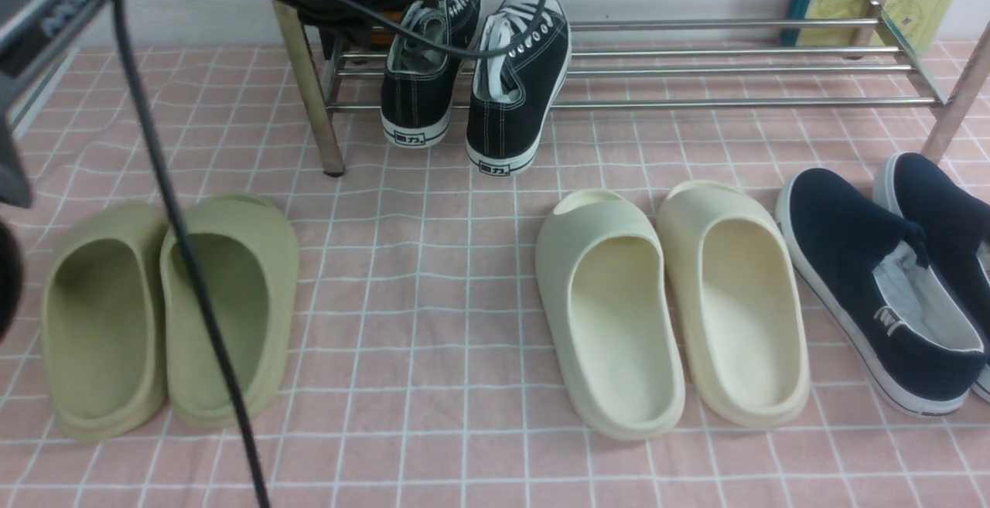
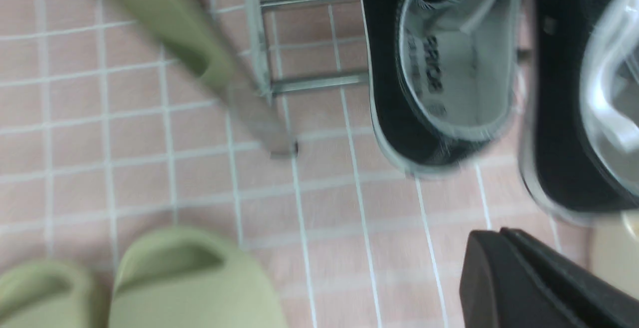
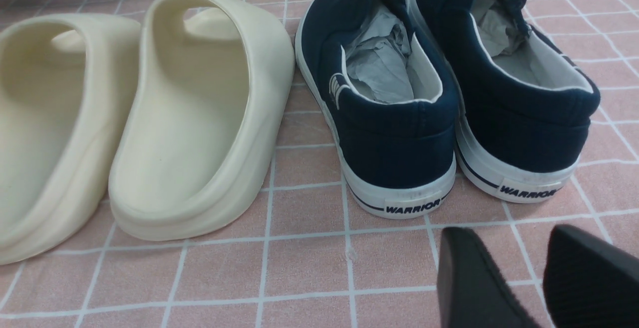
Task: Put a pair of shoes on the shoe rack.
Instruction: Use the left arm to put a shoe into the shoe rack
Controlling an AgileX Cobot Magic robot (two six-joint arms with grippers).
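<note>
Pink gridded cloth covers the counter. At 12 o'clock the pair of shoes [image 1: 514, 106] leans toes-first on the shoe rack [image 1: 309, 86], heels overhanging its front bar toward 6, so probably not fully seated. The left fingers [image 2: 504, 278], pressed together and empty, hover beside those heels. The right fingers [image 3: 469, 278] stand apart behind the navy slip-ons [image 3: 389, 118]. Open bars stretch toward 2.

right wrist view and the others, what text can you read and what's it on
"WARRIOR": left navy slip-on's heel tab
"WARRIOR": right navy slip-on's heel tab
heel labels of black sneakers: too small to read
sneaker insole print: blurred
covers behind shoe rack: too small to read
</note>
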